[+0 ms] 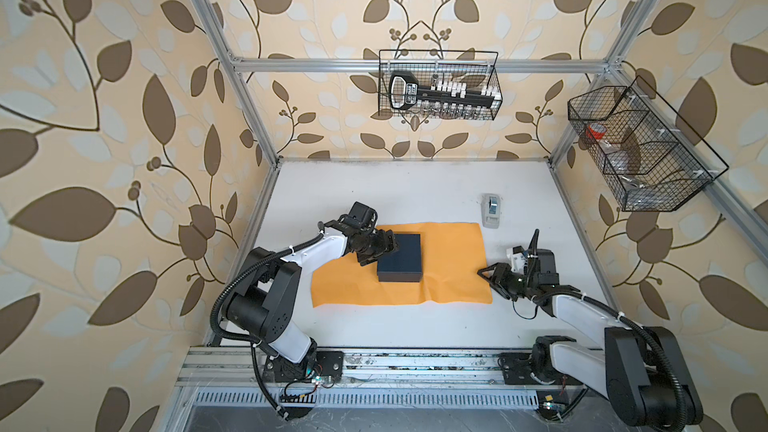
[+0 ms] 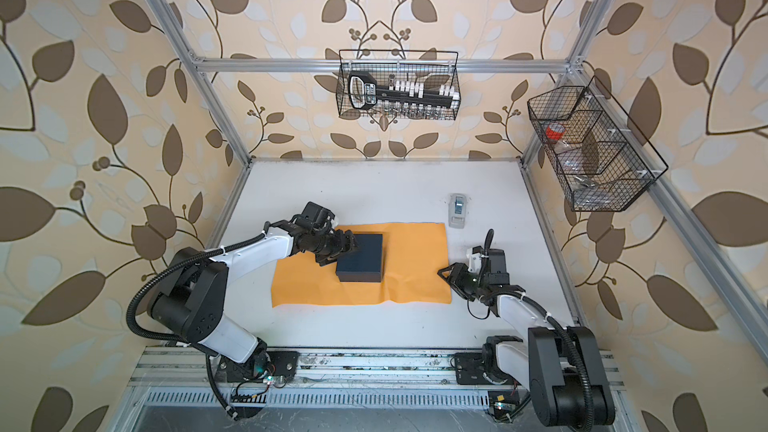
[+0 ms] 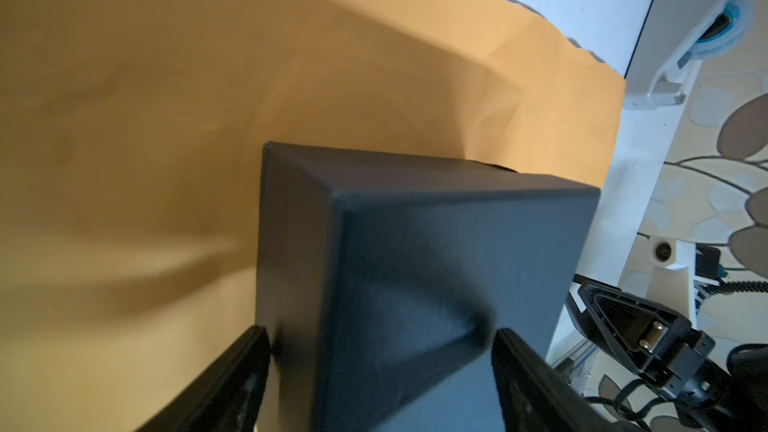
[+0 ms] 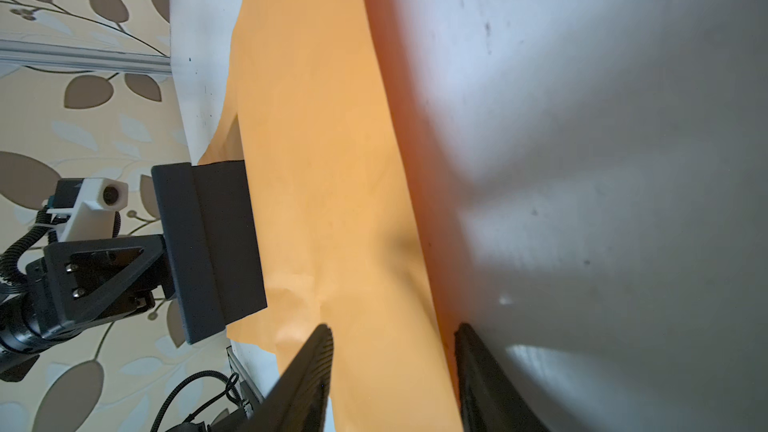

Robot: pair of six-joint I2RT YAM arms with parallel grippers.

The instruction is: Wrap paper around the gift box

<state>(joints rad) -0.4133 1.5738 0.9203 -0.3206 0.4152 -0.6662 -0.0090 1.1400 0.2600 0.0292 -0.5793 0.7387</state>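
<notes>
The black gift box sits on the middle of the orange paper, which lies spread on the white table. My left gripper is shut on the box's left end, one finger on the top face and the other at its side. Up close, the box fills the space between the jaws of that gripper. My right gripper is open low at the paper's right edge, with that edge between its fingers.
A grey-white tape dispenser stands on the table beyond the paper's far right corner. A wire basket hangs on the back frame and another on the right frame. Bare white table lies in front of the paper.
</notes>
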